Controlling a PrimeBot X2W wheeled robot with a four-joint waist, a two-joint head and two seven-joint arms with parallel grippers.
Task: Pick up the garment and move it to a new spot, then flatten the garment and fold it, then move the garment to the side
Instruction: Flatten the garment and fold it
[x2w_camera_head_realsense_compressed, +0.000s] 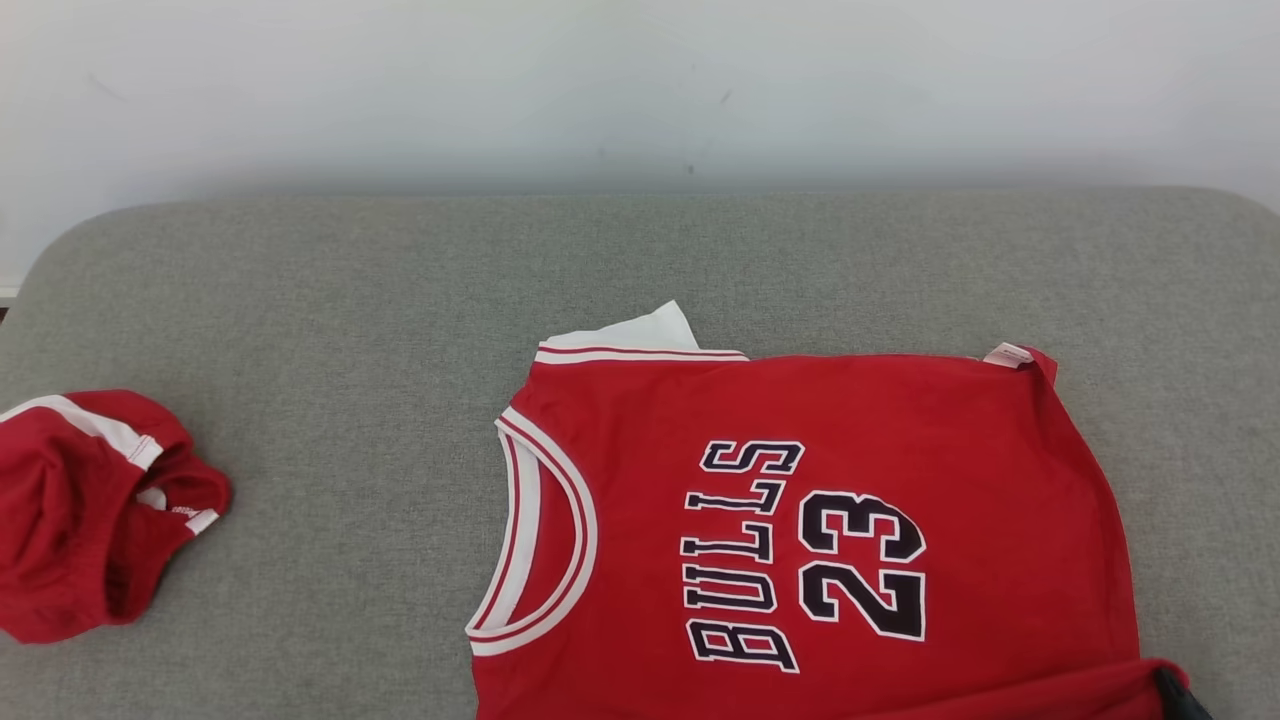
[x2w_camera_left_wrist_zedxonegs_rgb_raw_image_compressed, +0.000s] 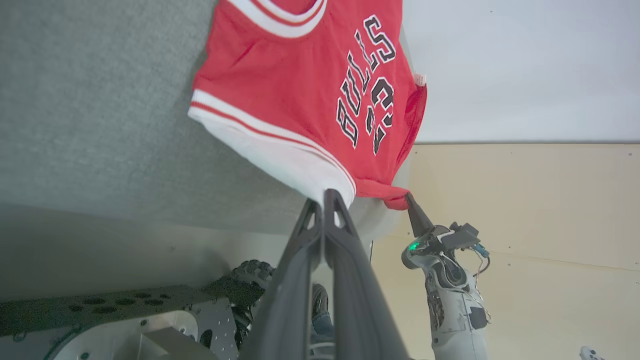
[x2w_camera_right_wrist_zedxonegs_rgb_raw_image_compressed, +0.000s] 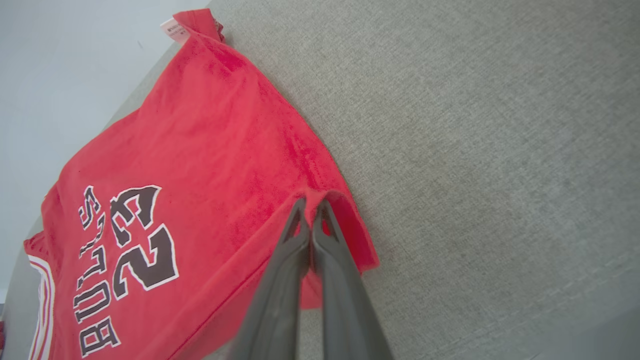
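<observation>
- Far left on the grey padded surface, a crumpled red garment with white trim lies in a heap, well apart from the work, likely parked there to leave the middle free
- The left pincer is clamped shut on the white-trimmed near shoulder edge of the jersey, with pale inner cloth bunched at its tips; this looks like a corner hold meant to fold that side over
- The jersey, red with "BULLS 23" on it, lies chest-up across the middle and right of the surface; its neckline points left and its hem points right, so the robot meets it side-on
- The far edge rests flat on the padding with a white flap peeking out behind the far shoulder and a small label at the far hem corner; the near edge is raised off the padding between the two arms, reaching past the front rim in the left wrist view
- The right pincer is closed tight on the near hem corner, where the red cloth puckers around its tips
- Judging by the two holds at opposite ends of one long side, the step in hand is folding: the arms bring the raised near side over onto the rest of the jersey
- The risk I see is the far shoulder flap staying doubled under
</observation>
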